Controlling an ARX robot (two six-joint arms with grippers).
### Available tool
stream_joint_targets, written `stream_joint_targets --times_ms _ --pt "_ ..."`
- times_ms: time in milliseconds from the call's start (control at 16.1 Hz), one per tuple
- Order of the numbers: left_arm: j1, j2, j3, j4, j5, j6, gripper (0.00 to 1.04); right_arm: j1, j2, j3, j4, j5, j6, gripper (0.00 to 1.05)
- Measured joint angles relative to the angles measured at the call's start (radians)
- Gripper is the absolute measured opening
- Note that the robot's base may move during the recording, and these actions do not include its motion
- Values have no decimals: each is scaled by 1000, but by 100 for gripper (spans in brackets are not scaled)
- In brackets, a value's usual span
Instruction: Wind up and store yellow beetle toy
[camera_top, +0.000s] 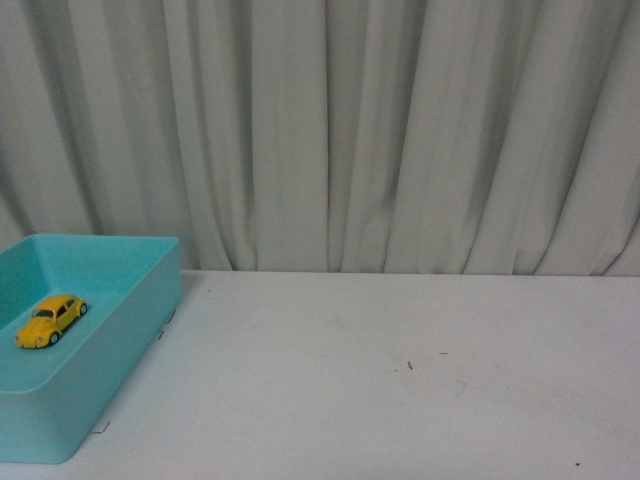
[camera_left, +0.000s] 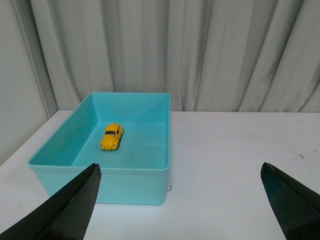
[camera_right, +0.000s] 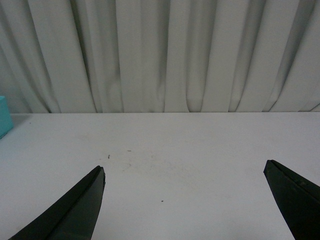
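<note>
The yellow beetle toy (camera_top: 50, 320) rests on its wheels on the floor of a turquoise bin (camera_top: 120, 300) at the table's left. It also shows in the left wrist view (camera_left: 111, 137), inside the bin (camera_left: 150, 185). My left gripper (camera_left: 180, 172) is open and empty, held back from the bin's near wall, with the toy well beyond it. My right gripper (camera_right: 184, 172) is open and empty over bare table. Neither arm shows in the front view.
A white table (camera_top: 400, 380) runs from the bin to the right, with a few small dark specks (camera_top: 409, 365). A pale pleated curtain (camera_top: 350, 130) hangs behind the table's far edge. A corner of the bin (camera_right: 4, 116) shows in the right wrist view.
</note>
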Motion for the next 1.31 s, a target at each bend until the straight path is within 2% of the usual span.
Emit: stream_joint_targets --times_ms 1308 --pt "0 0 0 0 1 0 98 0 0 0 -1 0 0 98"
